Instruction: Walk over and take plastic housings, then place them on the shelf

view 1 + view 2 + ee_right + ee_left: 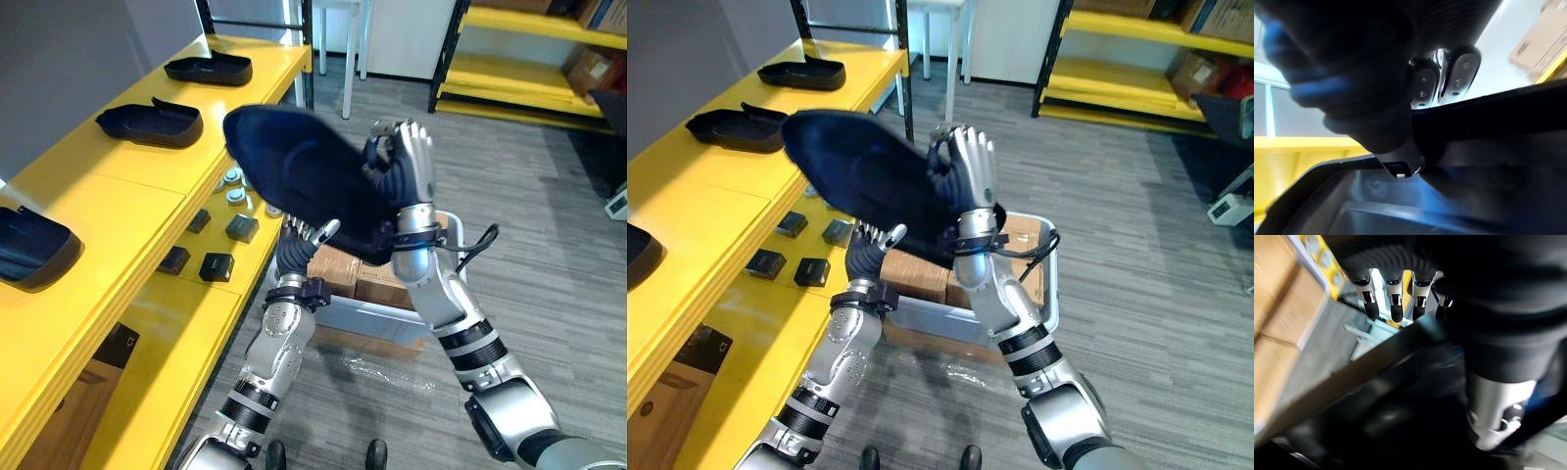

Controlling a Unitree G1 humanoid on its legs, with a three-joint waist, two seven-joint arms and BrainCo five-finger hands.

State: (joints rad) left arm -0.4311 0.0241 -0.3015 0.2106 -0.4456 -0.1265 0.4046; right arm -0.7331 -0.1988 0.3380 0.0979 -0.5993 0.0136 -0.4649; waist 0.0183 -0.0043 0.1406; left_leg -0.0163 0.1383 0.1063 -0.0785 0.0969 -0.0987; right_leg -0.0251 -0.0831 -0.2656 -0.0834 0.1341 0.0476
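Eye views: black housing is up in the air between both hands, just off the front edge of the yellow shelf and not touching it. Right hand is on its right rim, fingers up along the edge, thumb hooked over. Left hand is underneath, fingertips poking past the lower edge. Shelf top carries far housing, middle housing and near housing, well apart, with bare yellow between middle and near. Small black boxes sit on the lower tier. Clear bin with cardboard boxes is below the hands. Grey floor is open to the right.

Left wrist view: fingers fairly straight, tips free beyond the housing's edge, not yet gripping it.

Right wrist view: fingers behind the rim, thumb on the inner side, pinching it.
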